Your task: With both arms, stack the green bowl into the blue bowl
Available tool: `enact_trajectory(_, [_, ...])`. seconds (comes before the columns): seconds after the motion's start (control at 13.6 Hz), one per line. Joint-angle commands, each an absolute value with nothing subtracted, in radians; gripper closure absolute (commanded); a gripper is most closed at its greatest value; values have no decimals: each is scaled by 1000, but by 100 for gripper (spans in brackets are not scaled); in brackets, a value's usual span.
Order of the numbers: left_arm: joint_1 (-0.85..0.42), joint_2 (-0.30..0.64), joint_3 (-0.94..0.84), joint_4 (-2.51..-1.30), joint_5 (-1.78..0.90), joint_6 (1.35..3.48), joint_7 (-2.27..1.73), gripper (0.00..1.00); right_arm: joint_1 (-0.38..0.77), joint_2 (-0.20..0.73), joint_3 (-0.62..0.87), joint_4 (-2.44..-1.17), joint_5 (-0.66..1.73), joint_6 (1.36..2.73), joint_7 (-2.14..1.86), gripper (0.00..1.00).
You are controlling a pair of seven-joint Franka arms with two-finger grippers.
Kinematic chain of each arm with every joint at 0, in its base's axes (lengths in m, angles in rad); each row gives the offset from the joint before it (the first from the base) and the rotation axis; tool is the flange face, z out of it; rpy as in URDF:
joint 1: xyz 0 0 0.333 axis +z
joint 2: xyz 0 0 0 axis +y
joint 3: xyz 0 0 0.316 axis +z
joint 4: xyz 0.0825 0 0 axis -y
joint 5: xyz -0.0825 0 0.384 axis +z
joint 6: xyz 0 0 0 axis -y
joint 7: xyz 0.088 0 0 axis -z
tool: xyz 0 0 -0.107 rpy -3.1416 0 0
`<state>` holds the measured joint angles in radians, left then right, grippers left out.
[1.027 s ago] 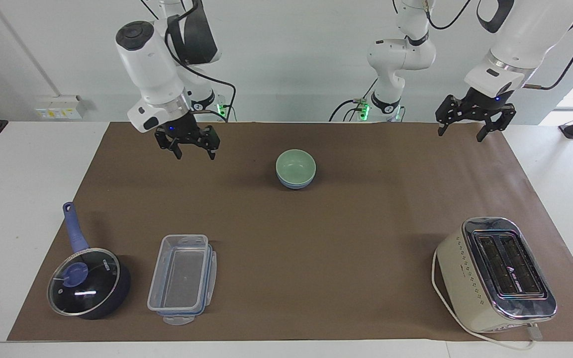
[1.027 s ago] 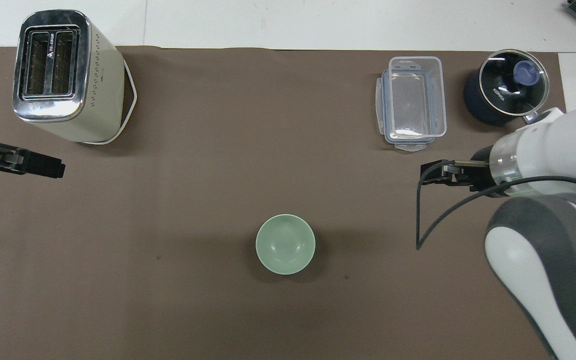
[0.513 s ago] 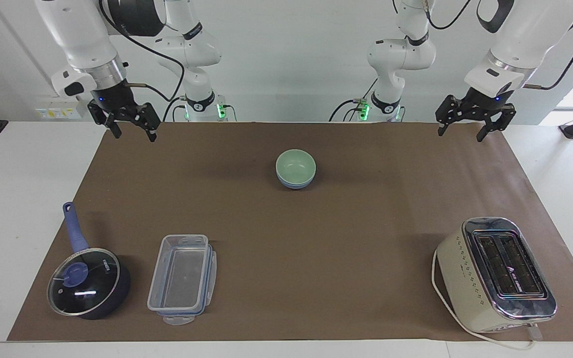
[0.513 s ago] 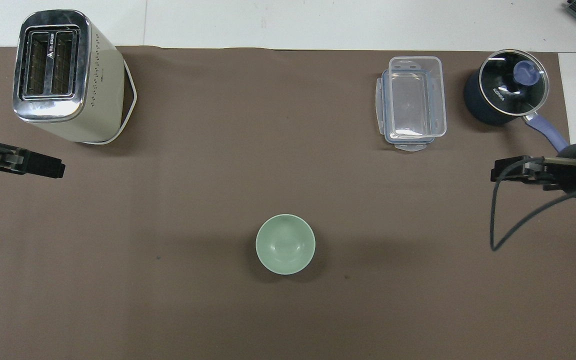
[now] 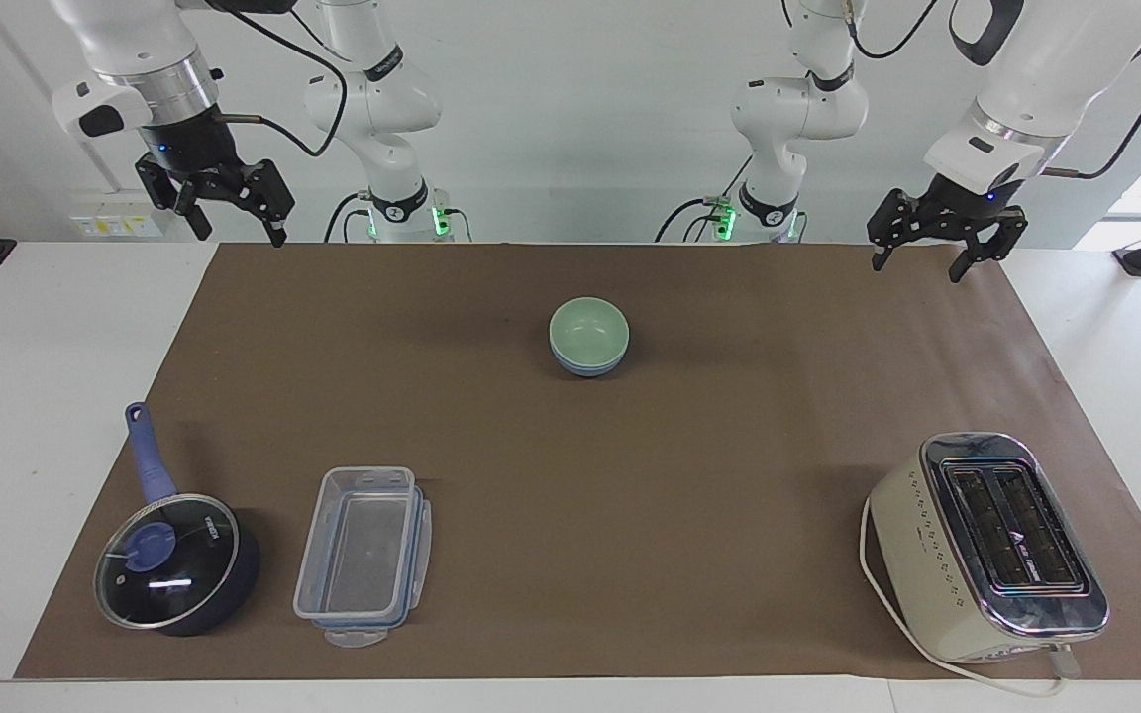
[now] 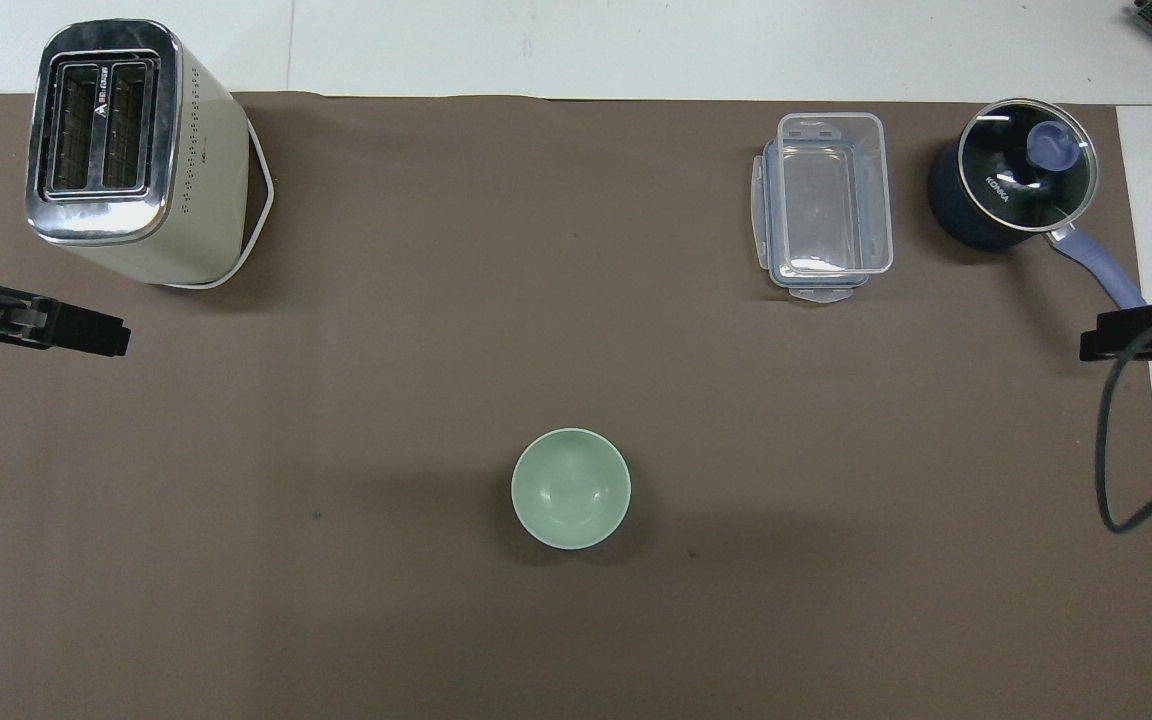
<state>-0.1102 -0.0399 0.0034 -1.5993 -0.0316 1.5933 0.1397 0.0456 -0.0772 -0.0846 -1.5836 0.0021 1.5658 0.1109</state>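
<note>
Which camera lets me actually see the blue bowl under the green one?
The facing view: the blue bowl shows as a thin band beneath the green bowl. In the overhead view the green bowl covers it completely.

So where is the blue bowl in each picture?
Facing view: the blue bowl is a thin rim under the green bowl, mid-mat, near the robots.
Overhead view: not visible; the green bowl covers it.
Shared landmark: the toaster, toward the left arm's end.
</note>
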Motion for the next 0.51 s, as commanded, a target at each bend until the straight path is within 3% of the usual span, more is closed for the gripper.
enact_trajectory(0.0, [-98, -29, -5, -1575, -23, 1582, 146, 0, 32, -66, -77, -1551, -5, 1531, 61, 0])
enact_trajectory(0.44, [-100, -29, -5, -1577, -17, 1575, 146, 0, 32, -110, -81, -1529, -15, 1460, 38, 0])
